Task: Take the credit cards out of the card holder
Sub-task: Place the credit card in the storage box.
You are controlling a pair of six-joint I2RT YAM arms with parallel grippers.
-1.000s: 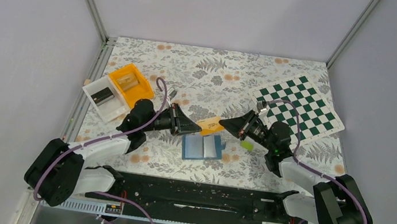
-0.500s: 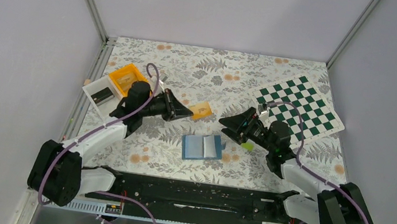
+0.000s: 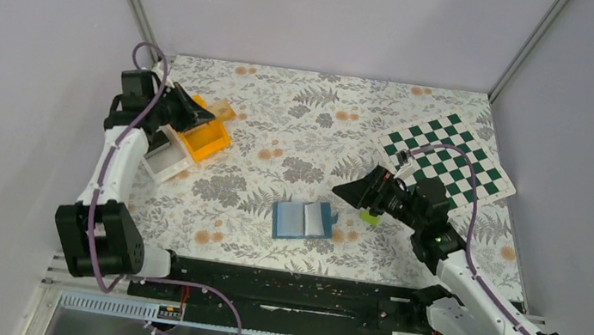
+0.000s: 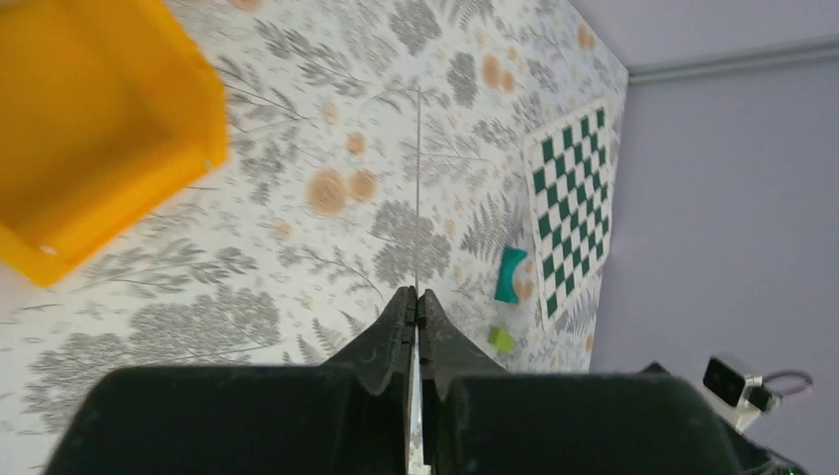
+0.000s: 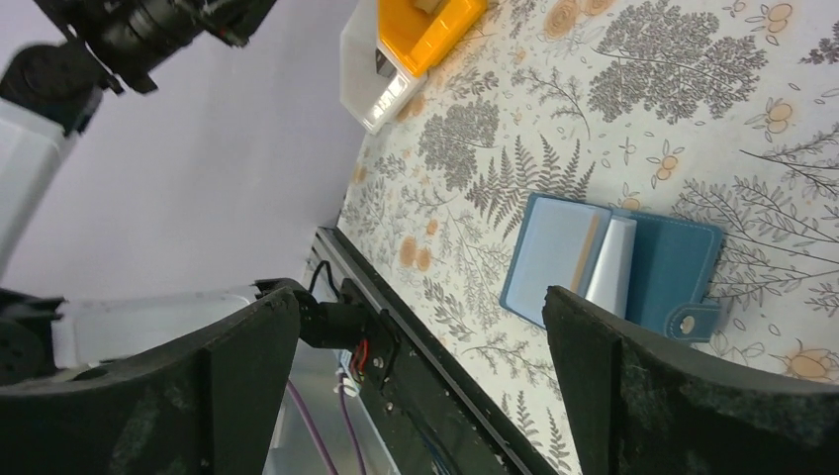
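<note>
The card holder [image 3: 302, 218] lies open on the floral table, blue-teal, with a pale card in its centre pocket [image 5: 611, 265]. My left gripper [image 3: 199, 111] is raised at the far left, shut on an orange-tan credit card [image 3: 220, 111] that hangs over the far corner of the orange bin [image 3: 209, 137]. In the left wrist view that card [image 4: 418, 178] shows edge-on between the closed fingertips of the left gripper [image 4: 417, 294]. My right gripper [image 3: 344, 193] stands wide open and holds nothing, just right of the holder; in its own view the right gripper [image 5: 420, 297] hovers above the card holder [image 5: 554, 247]. A lime-green block [image 3: 369, 218] lies beside it.
A white bin [image 3: 163, 160] holding a dark item adjoins the orange bin at the left edge. A green-and-white checkered mat [image 3: 449, 160] lies at the back right. The black base rail [image 3: 286, 292] runs along the near edge.
My left arm has swung left and up, carrying the orange-tan card from the table's middle to above the orange bin. The right gripper has opened and drawn back slightly.
</note>
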